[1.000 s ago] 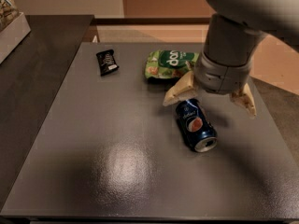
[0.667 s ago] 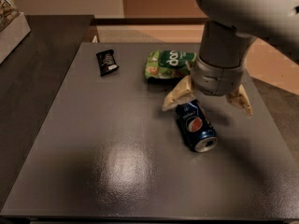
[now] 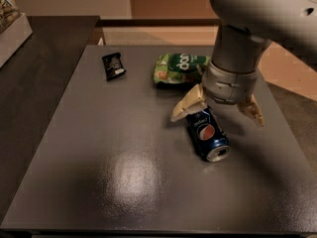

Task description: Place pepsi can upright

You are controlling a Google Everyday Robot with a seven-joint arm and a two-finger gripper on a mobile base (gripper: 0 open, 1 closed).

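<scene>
Pepsi can: lies on its side on the grey table, near the green snack bag; gripper hovers over its far end, fingers spread wide and holding nothing; risk: an off-centre pinch may roll the round can away.

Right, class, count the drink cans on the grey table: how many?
1. The pepsi can lies on its side right of centre, beneath the open claw. The arm hides some of the table behind it.

Round Pepsi logo on the can below the gripper; white "don" on green bag
</scene>
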